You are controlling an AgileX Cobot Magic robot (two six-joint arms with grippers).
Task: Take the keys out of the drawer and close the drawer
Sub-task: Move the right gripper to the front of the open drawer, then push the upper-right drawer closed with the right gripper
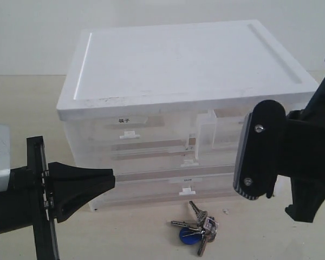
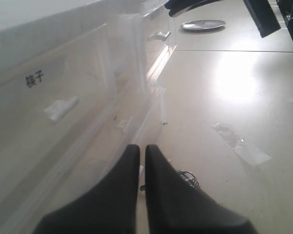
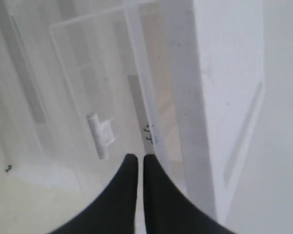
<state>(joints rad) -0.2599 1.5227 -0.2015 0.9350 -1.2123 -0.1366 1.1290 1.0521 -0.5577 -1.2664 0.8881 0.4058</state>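
Left claw (image 1: 111,178) has its fingers pressed together on nothing and hangs low before the chest's (image 1: 179,59) lower front. Right of it the keys (image 1: 197,230) lie on the tabletop (image 1: 292,238), just in front of the chest, so taking them out looks done. Farther right, the drawer (image 3: 88,83) seems to stand proud of the chest. The right claw (image 3: 137,158), likewise together and empty, points near its white tab handle (image 3: 100,136); I cannot tell whether they touch. Closing is the step in hand, and it calls for a straight, level push on the drawer front.

The keys (image 2: 186,176) mostly behind the left jaws (just a sliver visible)
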